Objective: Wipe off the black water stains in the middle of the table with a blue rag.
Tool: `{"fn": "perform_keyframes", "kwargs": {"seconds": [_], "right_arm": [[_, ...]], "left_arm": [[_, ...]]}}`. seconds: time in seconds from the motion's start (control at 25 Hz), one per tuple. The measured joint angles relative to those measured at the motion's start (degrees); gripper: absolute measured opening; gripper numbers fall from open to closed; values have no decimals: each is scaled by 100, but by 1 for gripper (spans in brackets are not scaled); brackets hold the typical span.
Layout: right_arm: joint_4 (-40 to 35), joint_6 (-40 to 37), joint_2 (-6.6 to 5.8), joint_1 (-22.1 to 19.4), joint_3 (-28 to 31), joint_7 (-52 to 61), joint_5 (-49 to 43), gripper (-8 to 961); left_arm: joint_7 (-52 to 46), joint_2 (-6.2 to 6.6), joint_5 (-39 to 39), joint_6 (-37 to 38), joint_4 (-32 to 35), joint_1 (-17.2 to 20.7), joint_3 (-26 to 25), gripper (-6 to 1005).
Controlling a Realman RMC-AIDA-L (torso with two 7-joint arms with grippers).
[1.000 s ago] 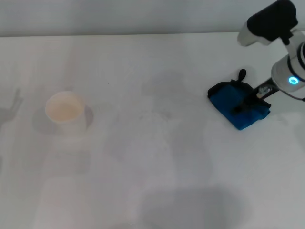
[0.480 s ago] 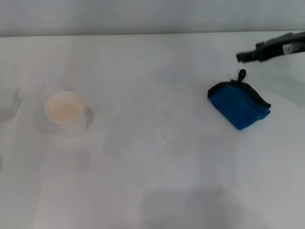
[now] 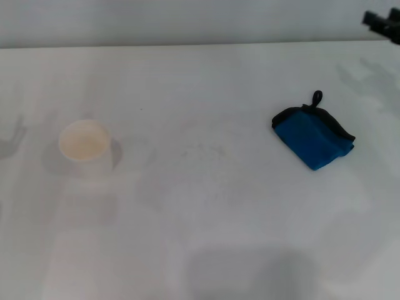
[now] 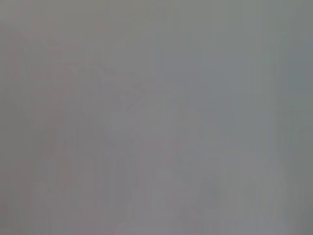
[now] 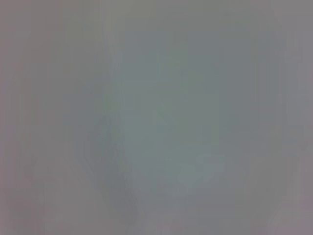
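On the table (image 3: 206, 250), the paper cup (image 3: 85, 147) sat at nine o'clock and the rag (image 3: 312, 139) at three o'clock, well apart. A faint speckled patch (image 3: 203, 151) lay between them, near the centre.

Right gripper (image 3: 382, 24) at far right edge; raised.

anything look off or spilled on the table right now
No dark puddle shows. The middle of the table has only a faint speckled smudge and one tiny dark dot. The blue rag lies crumpled and skewed on the right, nothing holding it. The paper cup stands upright. The right gripper is barely in view at the far corner.
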Motion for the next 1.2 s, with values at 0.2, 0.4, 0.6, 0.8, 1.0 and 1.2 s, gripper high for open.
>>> {"fn": "perform_keyframes", "kwargs": {"seconds": [0.2,0.4,0.6,0.8,1.0,1.2], "right_arm": [[1038,160,23,-225,603,-2013,1644,721],[2084,691,39,-465,710,-4135,3089,722],[3023,1303,58,-579,735,-5817,3857,717],[3528,1416,65,-692,765,-6482,3996,713],[3788,1265,67,-823,825,-6630,4007,708],[3848,1157,75,-948,829,-6632,4014,705]], "left_arm": [[-1,4,-6,-20,-56,0,-7,889],[-1,4,-100,-25,-59,-7,-8,889],[0,4,-205,-24,-65,-17,-7,889],[0,4,-218,-13,-64,-18,-7,889],[0,0,-218,-8,-64,-10,-5,889],[4,-5,-217,-12,-64,30,-4,889]]}}
